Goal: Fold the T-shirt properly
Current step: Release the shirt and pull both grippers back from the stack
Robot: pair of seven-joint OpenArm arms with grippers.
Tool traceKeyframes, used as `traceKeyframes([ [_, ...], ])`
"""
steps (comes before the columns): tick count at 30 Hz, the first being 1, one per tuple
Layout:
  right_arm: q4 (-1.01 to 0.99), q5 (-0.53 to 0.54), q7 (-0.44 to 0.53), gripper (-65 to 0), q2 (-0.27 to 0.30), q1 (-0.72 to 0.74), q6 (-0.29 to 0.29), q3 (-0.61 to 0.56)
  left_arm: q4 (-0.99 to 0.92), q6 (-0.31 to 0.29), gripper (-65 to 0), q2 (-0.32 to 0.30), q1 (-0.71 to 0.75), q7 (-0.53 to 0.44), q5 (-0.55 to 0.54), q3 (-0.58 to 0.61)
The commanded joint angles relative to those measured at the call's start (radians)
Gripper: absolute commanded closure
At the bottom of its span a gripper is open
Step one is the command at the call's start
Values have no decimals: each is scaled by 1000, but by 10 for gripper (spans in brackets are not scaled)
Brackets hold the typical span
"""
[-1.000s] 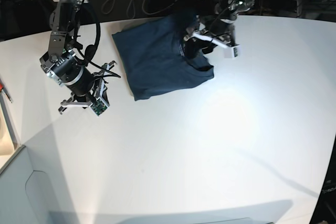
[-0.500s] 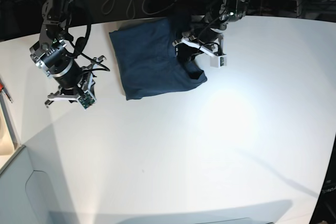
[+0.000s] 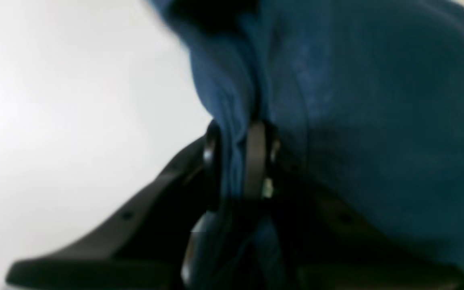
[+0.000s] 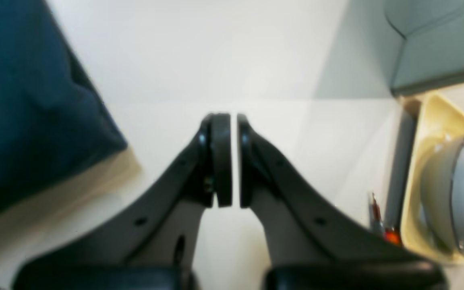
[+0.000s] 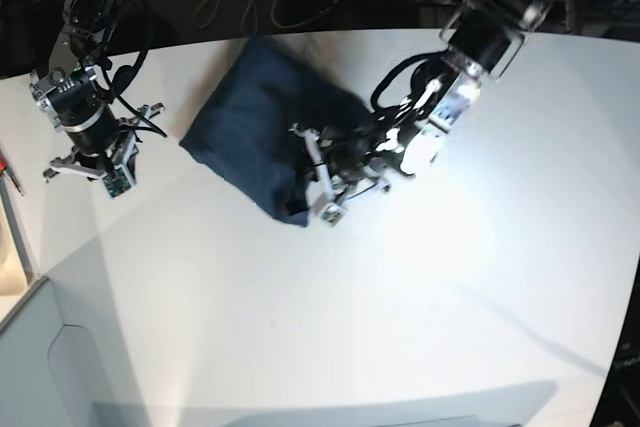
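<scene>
You are holding the plain dark navy-blue cotton T-shirt (image 5: pixel 262 127) in the left pincer (image 5: pixel 322 187), whose jaws are clamped on a bunched fold of cloth (image 3: pixel 236 161) at the shirt's near edge. From that pincer the rest of the shirt is lying up and away across the white desk (image 5: pixel 400 287), its long axis running diagonally toward the far side. The left arm is reaching low and stretched out over the desk. The right pincer (image 4: pixel 227 157) is hovering with its jaws together and empty, the shirt lying just off to its left side
</scene>
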Motion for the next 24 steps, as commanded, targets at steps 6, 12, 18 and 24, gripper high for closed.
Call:
traceKeyframes([
  [6,19,10,17,-1,7,-35,1,78,-172,2,0,43,-259,-92,1,342],
  [12,40,10,17,-1,-27,-77,1,130,-308,-141,0,108,-448,-245,2,708],
  [18,86,10,17,-1,-65,-117,1,158,-408,-279,-27,175,-504,-259,38,759],
  [24,94,10,17,-1,-91,-140,1,155,-325,-282,-275,169,-514,-259,148,759],
])
